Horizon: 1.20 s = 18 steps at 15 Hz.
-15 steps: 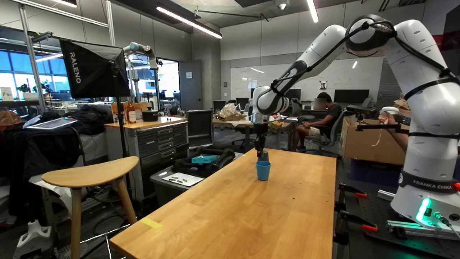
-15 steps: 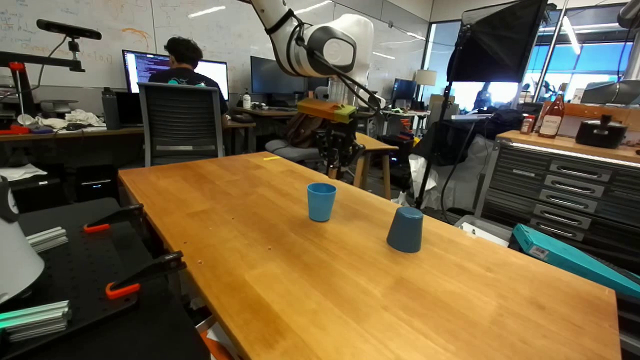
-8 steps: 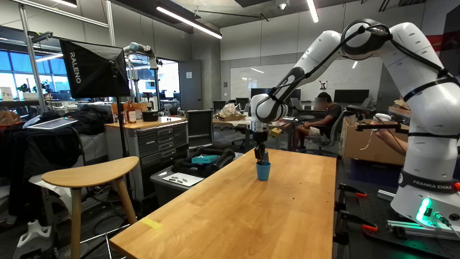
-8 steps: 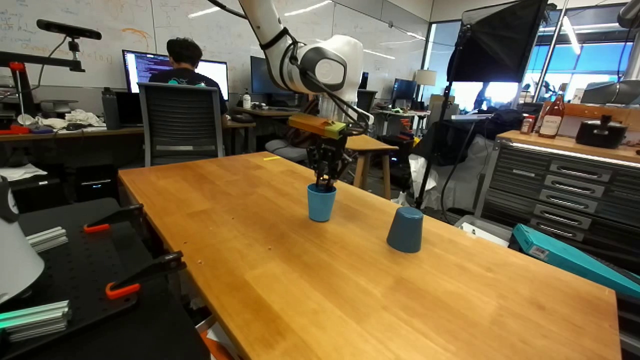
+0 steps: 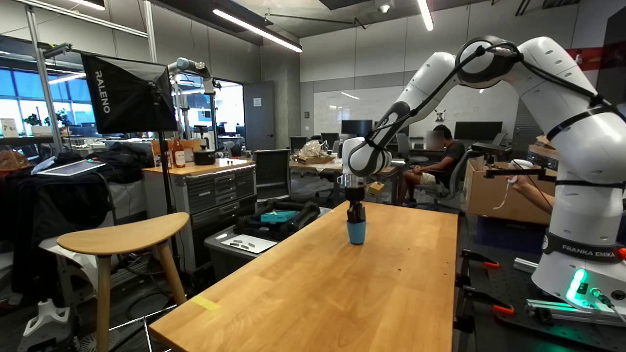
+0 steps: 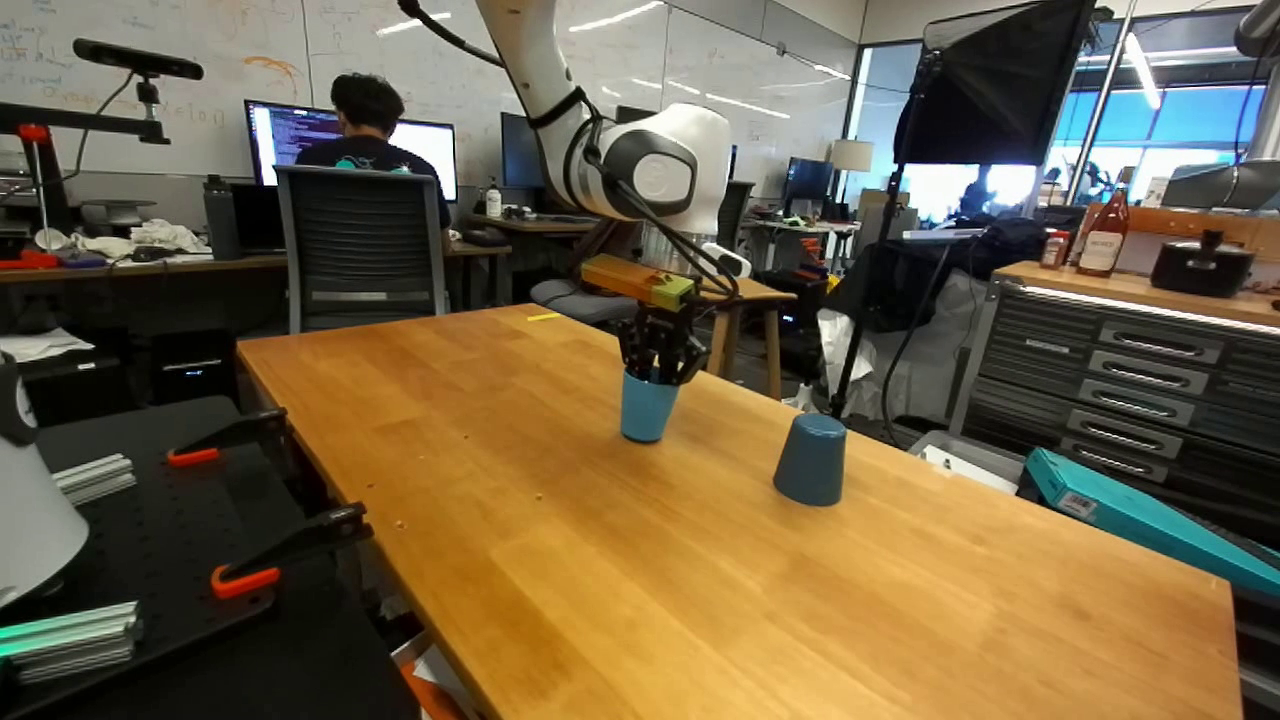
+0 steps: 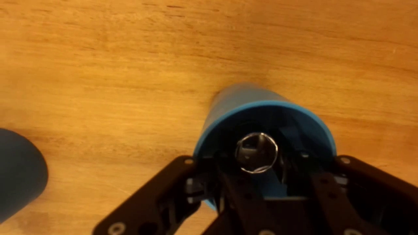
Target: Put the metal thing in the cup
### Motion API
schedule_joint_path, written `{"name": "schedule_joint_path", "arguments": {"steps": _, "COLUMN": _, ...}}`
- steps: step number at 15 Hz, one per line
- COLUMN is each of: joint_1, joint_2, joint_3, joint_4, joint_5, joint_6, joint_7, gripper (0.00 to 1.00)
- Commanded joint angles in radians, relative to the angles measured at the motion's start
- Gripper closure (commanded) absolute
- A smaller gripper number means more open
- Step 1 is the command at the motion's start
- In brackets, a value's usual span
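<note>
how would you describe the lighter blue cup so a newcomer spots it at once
Find the long wooden table, then follow the white robot arm down to the tool at its end. The lighter blue cup is where the tool reaches in. Its open mouth faces up, whereas the darker cup nearby stands upside down.

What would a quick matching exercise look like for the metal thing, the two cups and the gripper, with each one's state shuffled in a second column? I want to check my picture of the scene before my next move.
Things
1. metal thing
2. bright blue cup
3. dark cup
4. gripper

States
A. upside down on the table
B. black, poking into a cup from above
C. open end up
D. shiny and round in the wrist view, inside a cup

Right pairs: 1-D, 2-C, 3-A, 4-B
</note>
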Motion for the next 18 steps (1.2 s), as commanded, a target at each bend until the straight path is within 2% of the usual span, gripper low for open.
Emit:
{"name": "schedule_joint_path", "arguments": {"steps": 1, "joint_1": -0.012, "joint_2": 0.019, "joint_3": 0.003, "joint_4": 0.014, "joint_5": 0.003, "joint_6": 0.008, "joint_7": 0.001, "gripper": 0.43}}
{"name": "schedule_joint_path", "arguments": {"steps": 2, "joint_1": -0.012, "joint_2": 0.013, "joint_3": 0.004, "joint_4": 0.012, "joint_5": 0.002, "joint_6": 0.005, "joint_7": -0.001, "gripper": 0.42}}
{"name": "schedule_joint_path", "arguments": {"steps": 3, "joint_1": -0.014, "joint_2": 0.002, "joint_3": 0.007, "joint_4": 0.008, "joint_5": 0.004, "joint_6": 0.008, "joint_7": -0.009, "gripper": 0.37}}
{"name": "schedule_joint_path", "arguments": {"steps": 4, "joint_1": -0.013, "joint_2": -0.011, "joint_3": 0.007, "joint_4": 0.002, "joint_5": -0.002, "joint_6": 0.008, "joint_7": -0.015, "gripper": 0.8}}
{"name": "schedule_joint_path", "arguments": {"steps": 7, "joint_1": -0.022, "joint_2": -0.049, "joint_3": 0.021, "joint_4": -0.01, "joint_5": 0.011, "joint_6": -0.006, "joint_7": -0.037, "gripper": 0.92}}
{"name": "schedule_joint_path", "arguments": {"steps": 10, "joint_1": -0.028, "joint_2": -0.087, "joint_3": 0.03, "joint_4": -0.016, "joint_5": 0.022, "joint_6": -0.019, "joint_7": -0.055, "gripper": 0.98}}
{"name": "schedule_joint_path", "arguments": {"steps": 11, "joint_1": -0.031, "joint_2": -0.1, "joint_3": 0.033, "joint_4": -0.011, "joint_5": 0.029, "joint_6": -0.032, "joint_7": -0.064, "gripper": 0.93}}
{"name": "schedule_joint_path", "arguments": {"steps": 14, "joint_1": -0.037, "joint_2": -0.145, "joint_3": 0.036, "joint_4": 0.017, "joint_5": 0.043, "joint_6": -0.091, "joint_7": -0.092, "gripper": 0.89}}
{"name": "schedule_joint_path", "arguments": {"steps": 15, "joint_1": -0.035, "joint_2": -0.161, "joint_3": 0.031, "joint_4": 0.027, "joint_5": 0.039, "joint_6": -0.118, "joint_7": -0.101, "gripper": 0.65}}
{"name": "schedule_joint_path", "arguments": {"steps": 17, "joint_1": -0.033, "joint_2": -0.184, "joint_3": 0.023, "joint_4": 0.051, "joint_5": 0.035, "joint_6": -0.161, "joint_7": -0.115, "gripper": 0.57}}
{"name": "schedule_joint_path", "arguments": {"steps": 18, "joint_1": -0.029, "joint_2": -0.196, "joint_3": 0.017, "joint_4": 0.062, "joint_5": 0.028, "joint_6": -0.181, "joint_7": -0.117, "gripper": 0.49}}
